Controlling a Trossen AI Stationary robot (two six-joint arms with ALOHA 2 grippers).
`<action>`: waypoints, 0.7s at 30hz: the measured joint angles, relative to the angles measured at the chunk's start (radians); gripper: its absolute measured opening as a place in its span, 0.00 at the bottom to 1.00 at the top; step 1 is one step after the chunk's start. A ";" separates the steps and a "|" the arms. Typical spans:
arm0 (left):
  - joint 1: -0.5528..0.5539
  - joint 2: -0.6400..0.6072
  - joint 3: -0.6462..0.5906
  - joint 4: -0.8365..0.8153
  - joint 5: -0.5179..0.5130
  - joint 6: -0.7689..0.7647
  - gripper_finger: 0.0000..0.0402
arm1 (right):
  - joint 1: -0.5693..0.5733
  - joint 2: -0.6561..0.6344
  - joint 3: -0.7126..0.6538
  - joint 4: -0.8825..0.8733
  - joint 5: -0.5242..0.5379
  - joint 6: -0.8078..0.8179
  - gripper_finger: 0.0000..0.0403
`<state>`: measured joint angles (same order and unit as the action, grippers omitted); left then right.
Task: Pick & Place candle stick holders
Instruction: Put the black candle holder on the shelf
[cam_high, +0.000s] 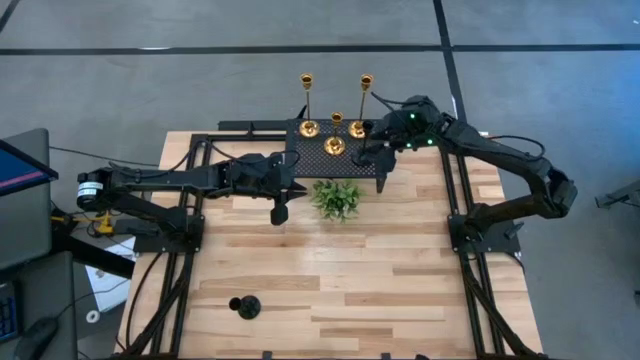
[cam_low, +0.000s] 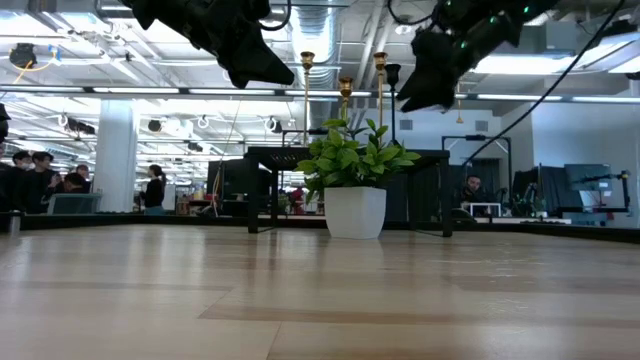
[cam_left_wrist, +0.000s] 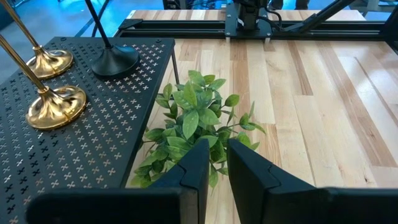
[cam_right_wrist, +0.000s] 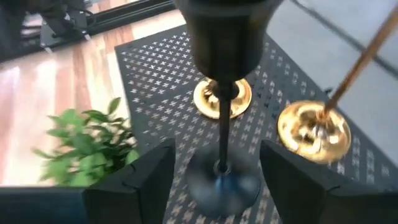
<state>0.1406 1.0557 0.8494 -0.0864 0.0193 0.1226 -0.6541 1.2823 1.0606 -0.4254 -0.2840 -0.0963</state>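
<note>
Landmark: green plant, sitting mid-table in a white pot.

Nearest, well clear of the plant toward the front-left of the table: one short black holder standing alone on the wood, nothing touching it.

Left claw is hanging just left of the plant, above the table. Its wrist view is showing the fingers nearly together, a thin gap between them, holding nothing; plant leaves are lying right beyond the tips.

Directly behind the plant: black mesh stand, carrying four holders.
- short gold holder sitting mid-stand, straight behind the plant.
- tall gold holder behind-left of the plant, thin stem rising well above the stand.
- second tall gold holder behind-right of the plant, same build.
- second black holder at the stand's right part, base resting on the mesh, upright.

Right claw is hovering at the stand's right end, just right-behind the plant. Fingers are standing wide apart, one on either side of that black holder's stem, not touching it; released. In the right wrist view the short gold base is showing just past the black one, and a tall gold base beside it.

Low view: both arms are coming in from above, gold stems showing over the plant leaves.
</note>
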 joint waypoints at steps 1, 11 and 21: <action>0.000 0.000 0.000 0.000 0.000 0.000 0.14 | 0.004 -0.009 0.020 -0.041 0.000 0.015 0.56; 0.000 -0.011 0.000 -0.003 0.000 0.000 0.14 | 0.130 -0.164 0.083 -0.212 -0.003 0.027 0.24; -0.078 -0.103 0.000 -0.075 -0.001 0.000 0.04 | 0.311 -0.249 0.080 -0.258 0.015 0.042 0.01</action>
<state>0.0621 0.9524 0.8497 -0.1614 0.0186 0.1226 -0.3435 1.0328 1.1408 -0.6838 -0.2689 -0.0547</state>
